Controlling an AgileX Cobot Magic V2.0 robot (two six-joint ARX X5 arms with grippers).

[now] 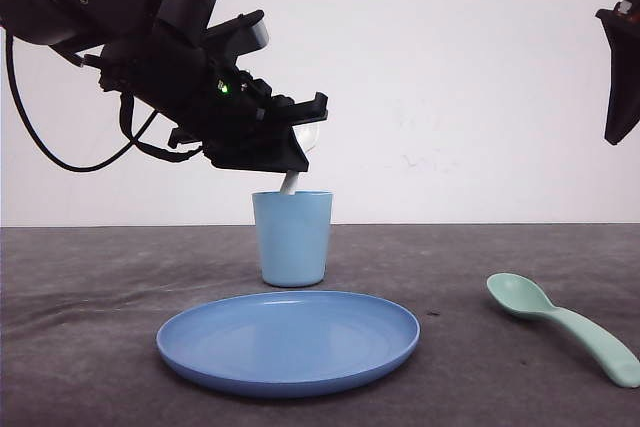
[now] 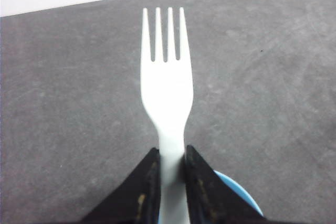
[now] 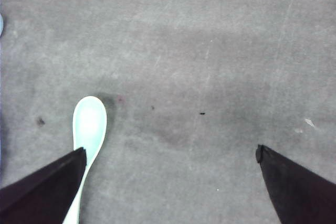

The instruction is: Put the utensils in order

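My left gripper [image 1: 292, 152] [image 2: 171, 153] is shut on the neck of the white fork [image 2: 165, 90], tines pointing away from the wrist. In the front view the fork's handle [image 1: 290, 184] slants down from the gripper, and its lower end meets the mouth of the light blue cup [image 1: 292, 237]. The cup's rim [image 2: 237, 190] shows just under the left fingers. The mint-green spoon [image 1: 560, 321] [image 3: 90, 123] lies flat on the table at the right, bowl toward the cup. High above it hangs my right gripper [image 1: 620, 132] [image 3: 170, 153], open and holding nothing.
A round blue plate [image 1: 288, 339] sits in front of the cup, near the table's front edge. The dark grey table [image 1: 100, 277] stretches bare to the left of the cup and between the plate and the spoon. A white wall stands behind.
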